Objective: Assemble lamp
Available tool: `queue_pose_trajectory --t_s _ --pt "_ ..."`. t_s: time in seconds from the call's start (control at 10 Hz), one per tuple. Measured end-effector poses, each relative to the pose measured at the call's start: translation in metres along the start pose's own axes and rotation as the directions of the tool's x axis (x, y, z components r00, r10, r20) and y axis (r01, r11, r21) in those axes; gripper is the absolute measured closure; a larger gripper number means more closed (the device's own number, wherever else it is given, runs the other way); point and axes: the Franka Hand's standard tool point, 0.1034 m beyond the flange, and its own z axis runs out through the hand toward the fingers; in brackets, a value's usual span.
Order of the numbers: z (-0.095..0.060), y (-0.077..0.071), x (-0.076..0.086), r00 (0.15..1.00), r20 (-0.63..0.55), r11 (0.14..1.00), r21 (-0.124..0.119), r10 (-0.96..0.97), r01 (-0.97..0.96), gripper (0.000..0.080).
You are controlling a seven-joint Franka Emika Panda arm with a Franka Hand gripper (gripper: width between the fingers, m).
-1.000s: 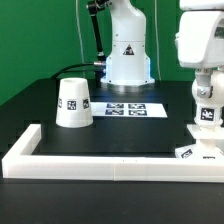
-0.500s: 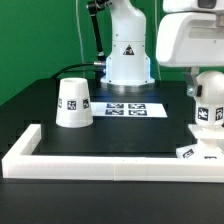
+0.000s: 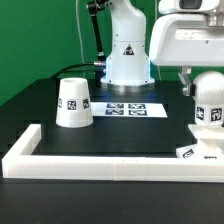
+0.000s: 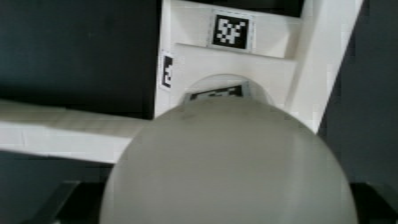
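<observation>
exterior view: within the last second the wrist turned in place over the bulb (image 3: pixel 208 105), which stayed upright on the base (image 3: pixel 192 152) at this view's right. the claw (image 3: pixel 204 84) appeared clenched on the bulb. judged: bulb being screwed in; shade (image 3: pixel 74 103) not yet fitted.

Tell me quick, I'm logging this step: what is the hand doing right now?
Hand: closed, holding the matte white ball-shaped bulb.

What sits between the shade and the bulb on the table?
The marker board, lying flat, apart from both the shade and the bulb. Nothing else shows in that stretch. Seen in the exterior view.
</observation>
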Motion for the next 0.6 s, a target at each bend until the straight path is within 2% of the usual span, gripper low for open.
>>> queue_pose_trajectory --t_s 0.3,0.5,0.6 --pt "0.0001 0.001 -0.0002 0.986 0.001 0.986 0.001 0.166 -0.166 0.022" --pt "0.0005 0.003 -0.0012 0.933 0.003 0.933 0.001 0.36 -0.36 0.022" --pt "0.0006 0.0039 -0.0023 0.874 0.013 0.874 0.003 0.486 -0.486 0.022"
